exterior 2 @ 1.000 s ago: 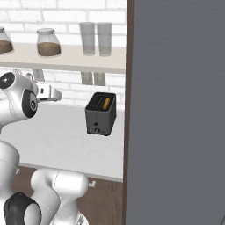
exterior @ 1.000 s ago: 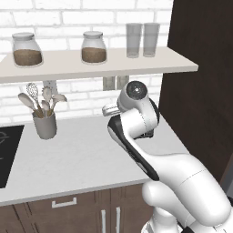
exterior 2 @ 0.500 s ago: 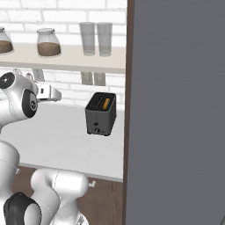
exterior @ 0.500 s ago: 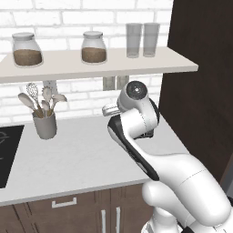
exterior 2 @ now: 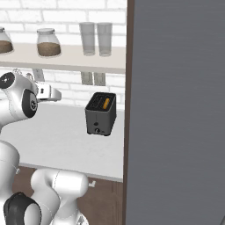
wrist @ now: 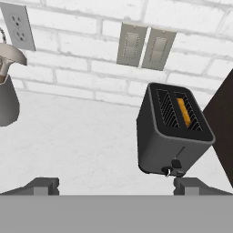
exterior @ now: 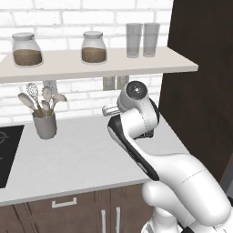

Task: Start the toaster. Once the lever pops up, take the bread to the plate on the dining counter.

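The two-finger gripper hangs spread wide with nothing between its dark finger tips, well short of the small boxy dark grey-black toaster. That toaster stands on the smooth white worktop, near the brick wall and just beside the tall dark brown cabinet side. The flat tan slice of bread sits down in the toaster's slot on the cabinet side, only its golden edge showing. A short dark lever and a tiny knob sit low on the toaster's near face. Well away from the toaster, at the far end of the worktop, stands a grey utensil cup.

Likely risks: the lever is small and low, so a finger coming down off-line could slide past it or push the light toaster back along the worktop instead of latching it. The cabinet side stands close to the toaster, and a wide-spread finger could catch it.

The hand view shows the lever, knob and both slots clearly. The right base view gives the toaster against the cabinet. The left base view shows the utensil cup and shelf jars, with the arm standing in front of the toaster's end of the worktop.
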Tool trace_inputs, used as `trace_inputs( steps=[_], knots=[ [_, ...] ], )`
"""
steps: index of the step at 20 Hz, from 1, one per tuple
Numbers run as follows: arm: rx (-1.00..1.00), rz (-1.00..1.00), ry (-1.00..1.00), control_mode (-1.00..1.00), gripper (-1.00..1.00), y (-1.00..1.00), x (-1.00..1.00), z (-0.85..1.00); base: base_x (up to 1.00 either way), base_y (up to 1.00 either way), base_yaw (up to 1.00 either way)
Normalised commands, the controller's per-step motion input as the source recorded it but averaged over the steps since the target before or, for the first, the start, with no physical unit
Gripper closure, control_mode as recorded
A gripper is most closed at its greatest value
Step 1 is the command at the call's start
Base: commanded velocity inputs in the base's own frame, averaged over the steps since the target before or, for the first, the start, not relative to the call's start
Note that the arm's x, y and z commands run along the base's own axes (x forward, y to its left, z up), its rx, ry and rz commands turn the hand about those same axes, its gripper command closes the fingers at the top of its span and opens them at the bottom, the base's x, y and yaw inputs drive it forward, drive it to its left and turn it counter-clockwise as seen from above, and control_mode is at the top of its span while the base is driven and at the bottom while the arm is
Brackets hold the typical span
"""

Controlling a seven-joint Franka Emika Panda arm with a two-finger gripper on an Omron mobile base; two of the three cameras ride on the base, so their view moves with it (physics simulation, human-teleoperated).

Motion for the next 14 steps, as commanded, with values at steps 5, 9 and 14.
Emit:
trace_inputs(
  steps=[5,9,14],
  knots=[
    [0.0,0.0,0.0,-1.0,-1.0,0.0,0.0,0.0,0.0,0.0,0.0],
    [0.0,0.0,0.0,-1.0,-1.0,0.0,0.0,0.0,0.0,0.0,0.0],
    [0.0,0.0,0.0,-1.0,-1.0,0.0,0.0,0.0,0.0,0.0,0.0]
  ],
)
